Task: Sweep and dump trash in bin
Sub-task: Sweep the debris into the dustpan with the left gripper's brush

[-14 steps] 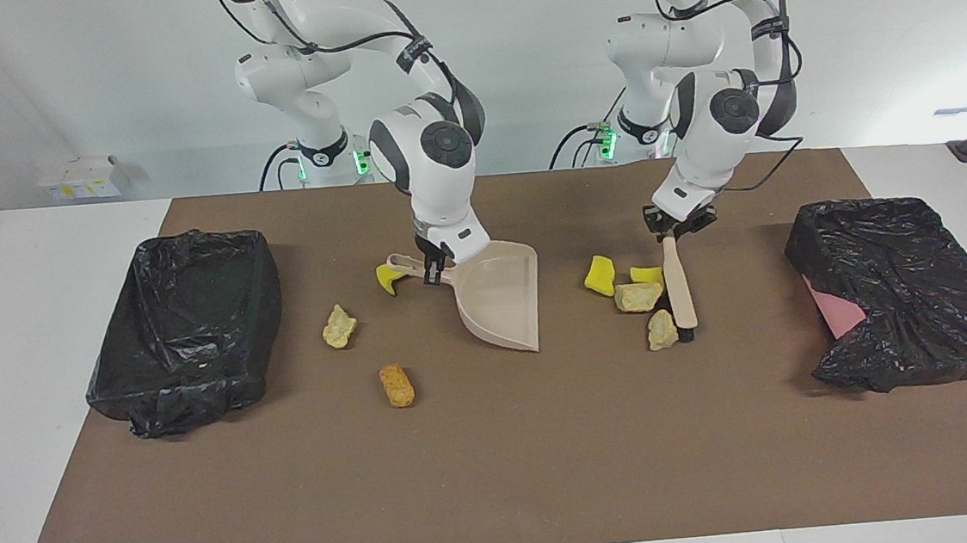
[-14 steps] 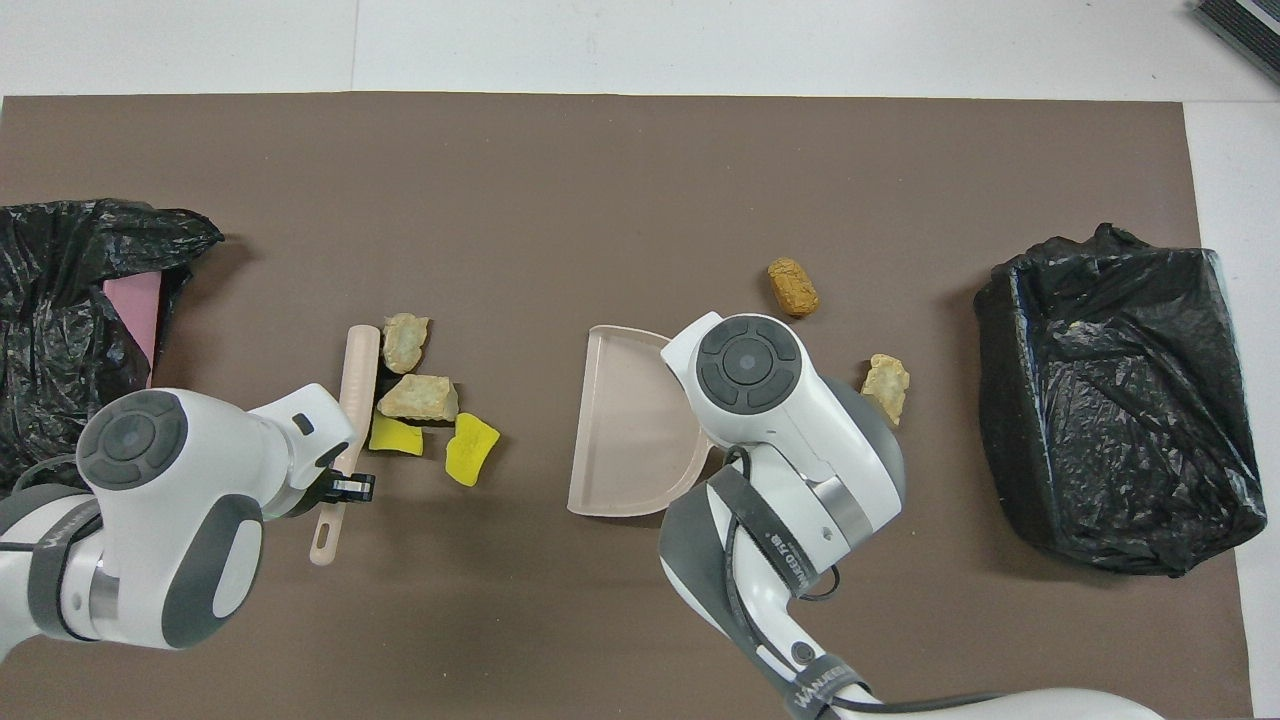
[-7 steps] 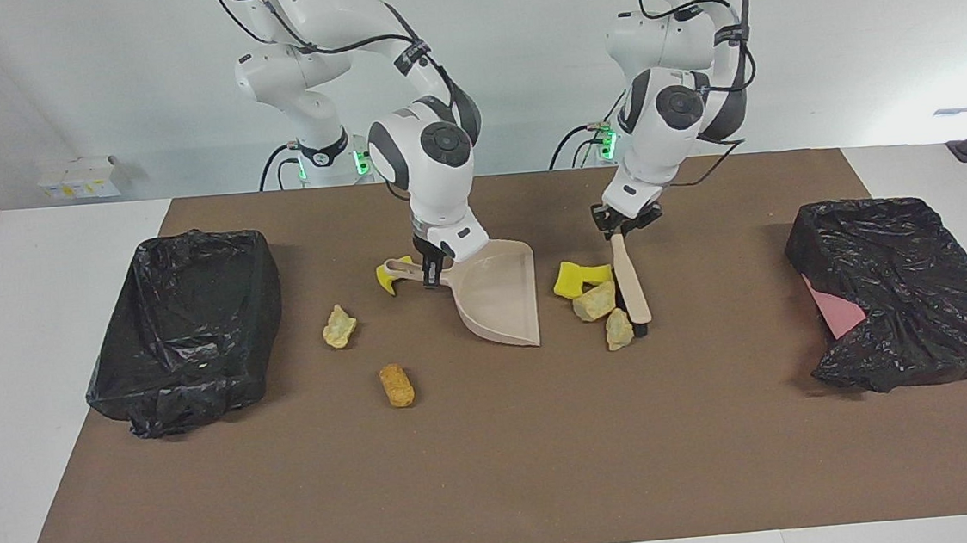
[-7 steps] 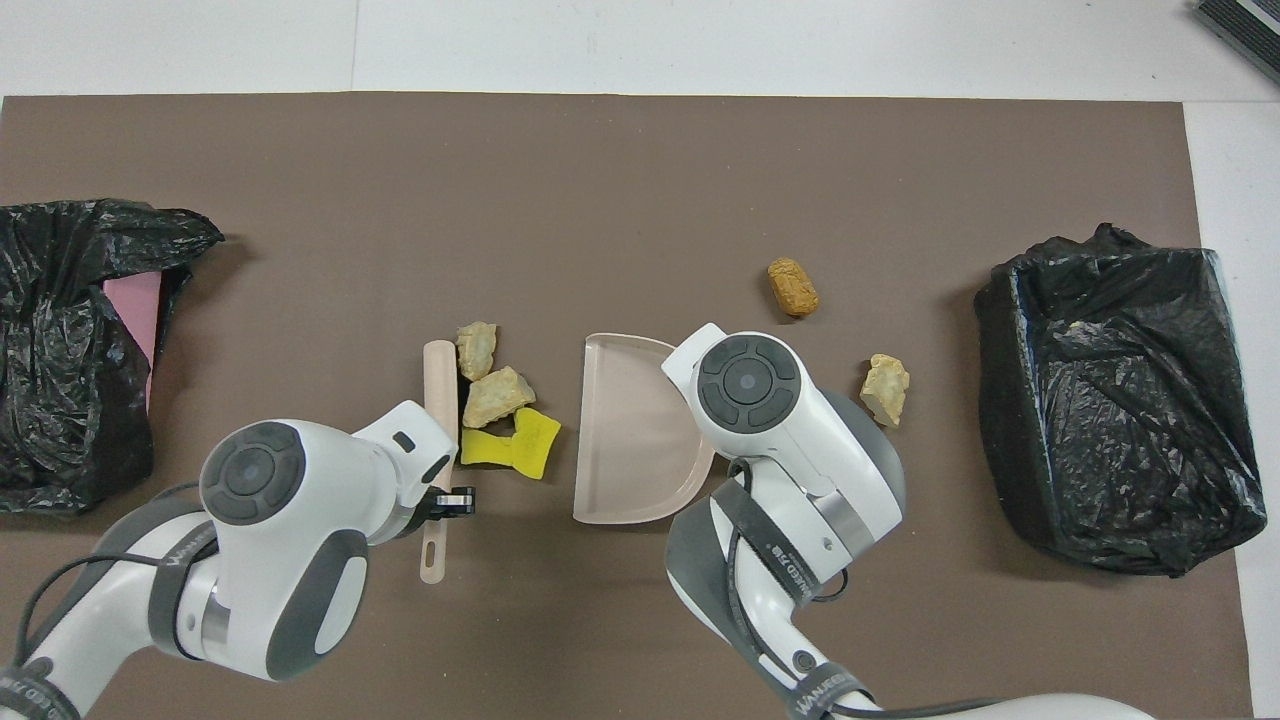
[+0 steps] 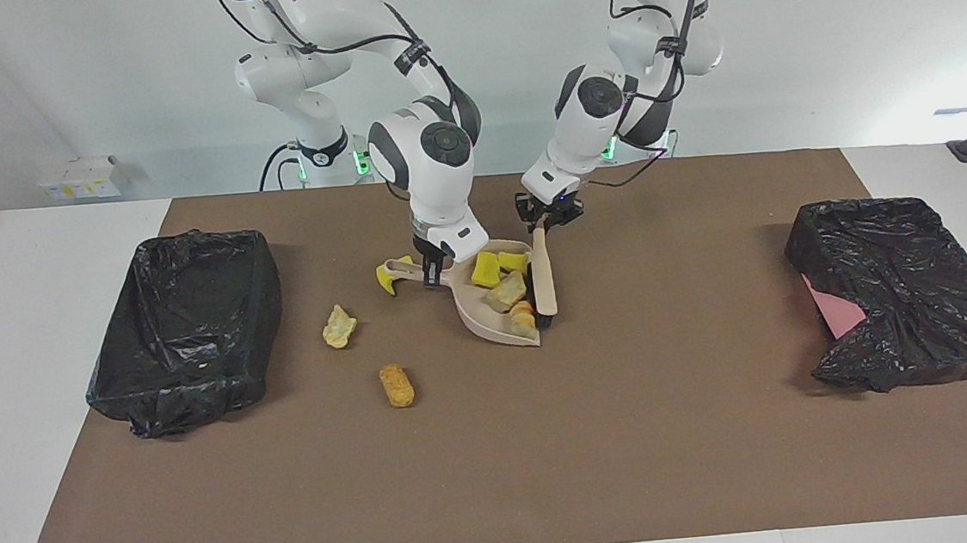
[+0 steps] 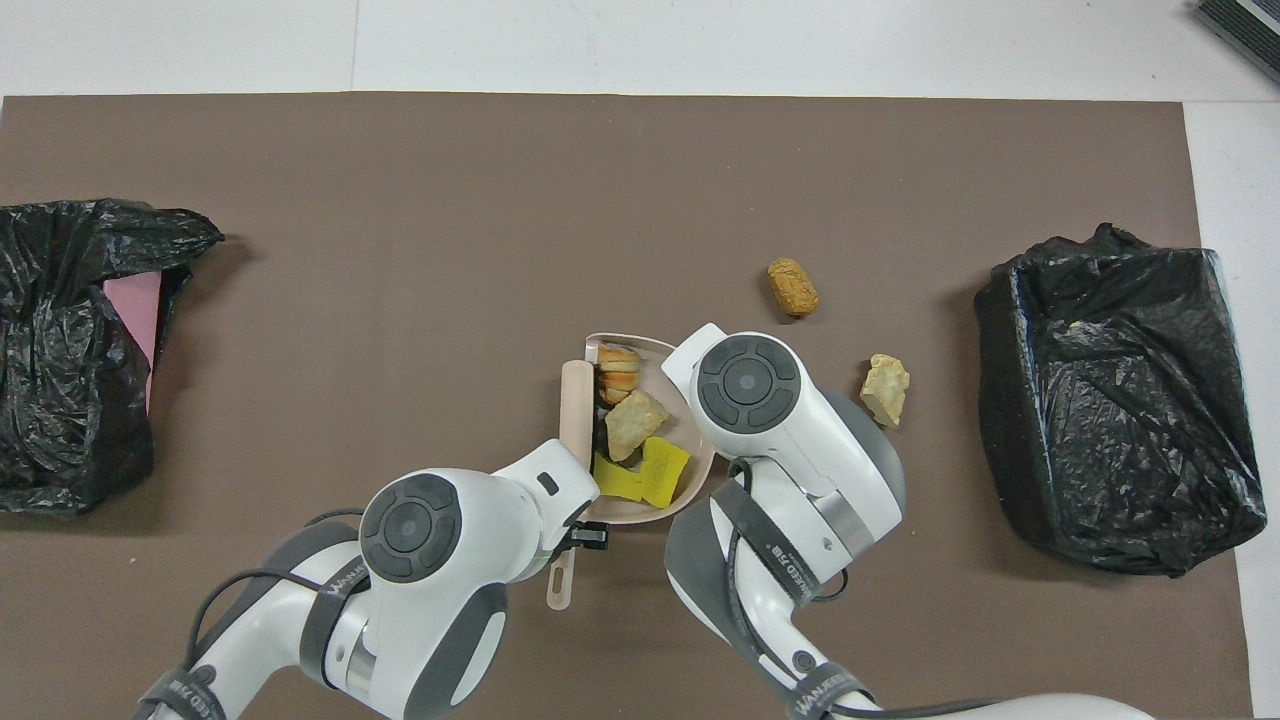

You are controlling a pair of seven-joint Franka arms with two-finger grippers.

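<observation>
Your left pincer (image 5: 550,217), clenched on the brush (image 5: 542,275), has just swept four trash lumps (image 5: 506,290) into the dustpan (image 5: 479,322), gripped by your right pincer (image 5: 430,269); three lumps remain on the tabletop (image 5: 548,439).

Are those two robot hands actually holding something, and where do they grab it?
Yes. The left end effector grips the brush by its handle; the right end effector grips the dustpan by its handle.

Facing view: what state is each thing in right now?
Dustpan: on the mat, loaded with four trash pieces.
Brush: at the dustpan's mouth.
Left pincer: shut on brush.
Right pincer: shut on dustpan handle.
Beige lump: loose on mat.
Bread-like lump: loose on mat.
Yellow lump: on mat by the dustpan handle.
</observation>
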